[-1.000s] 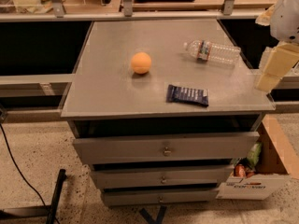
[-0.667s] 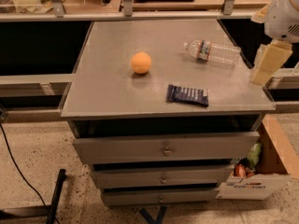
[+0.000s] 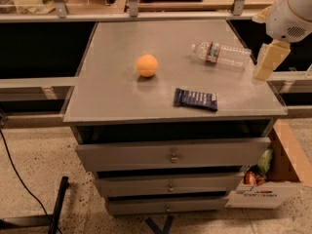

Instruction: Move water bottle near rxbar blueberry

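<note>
Water bottle (image 3: 222, 54): lying on its side at the desk's (image 3: 117, 96) right rear (cap pointing left).
Rxbar blueberry (image 3: 195, 99): lying flat near the front edge, well apart from the bottle.
Hand (image 3: 267, 62): hovering at the right edge, just beside the bottle's base; wide or narrow, cannot tell.
Orange ball (image 3: 146, 65): sitting mid-desk, possibly a fruit.

A grey tabletop (image 3: 122, 96) caps a metal cabinet with three drawers (image 3: 170, 179) in its near face, the top drawer (image 3: 146, 155) standing a little open. The floor (image 3: 39, 169) is pale speckled stone. A black cable (image 3: 14, 174) trails over it on the left, near a black bar (image 3: 58, 204). A cardboard box (image 3: 285, 155) of packets sits beside the cabinet on the right. Grey rails (image 3: 39, 82) run out to both sides over dark panels, with a wooden counter (image 3: 97, 4) beyond. The gripper (image 3: 263, 69) hangs over the tabletop's far right edge.
</note>
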### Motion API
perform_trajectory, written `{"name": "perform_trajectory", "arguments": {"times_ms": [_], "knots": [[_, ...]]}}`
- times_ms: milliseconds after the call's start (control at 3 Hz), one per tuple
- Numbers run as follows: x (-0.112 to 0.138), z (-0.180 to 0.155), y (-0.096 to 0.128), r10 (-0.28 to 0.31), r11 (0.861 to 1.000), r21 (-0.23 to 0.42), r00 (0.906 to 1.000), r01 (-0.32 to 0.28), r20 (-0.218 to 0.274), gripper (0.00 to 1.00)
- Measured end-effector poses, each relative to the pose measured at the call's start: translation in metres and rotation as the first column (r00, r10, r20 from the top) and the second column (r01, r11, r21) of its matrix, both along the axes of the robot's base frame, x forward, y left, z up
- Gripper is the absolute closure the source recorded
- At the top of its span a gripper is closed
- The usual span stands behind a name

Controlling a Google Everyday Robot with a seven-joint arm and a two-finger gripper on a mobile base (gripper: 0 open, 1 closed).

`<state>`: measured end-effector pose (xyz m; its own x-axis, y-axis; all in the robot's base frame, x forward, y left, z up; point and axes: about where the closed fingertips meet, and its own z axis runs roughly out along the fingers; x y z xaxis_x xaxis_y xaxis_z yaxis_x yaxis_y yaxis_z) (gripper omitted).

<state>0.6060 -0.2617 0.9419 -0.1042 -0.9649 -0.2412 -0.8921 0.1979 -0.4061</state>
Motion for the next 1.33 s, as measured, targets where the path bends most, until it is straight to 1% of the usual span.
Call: {"name": "perform_trajectory", "arguments": {"times_ms": [333, 667, 1000, 1333], "knots": [[0.031, -0.011, -0.003, 0.028, 0.999, 0.03, 0.9993, -0.029, 0.025, 0.0], [0.064, -0.025, -0.004, 0.044, 0.997, 0.055, 0.9981, -0.046, 0.043, 0.0], [0.091, -0.04, -0.002, 0.052, 0.996, 0.074, 0.9976, -0.056, 0.046, 0.0], [0.111, -0.054, 0.001, 0.054, 0.993, 0.1, 0.9976, -0.058, 0.043, 0.0]]}}
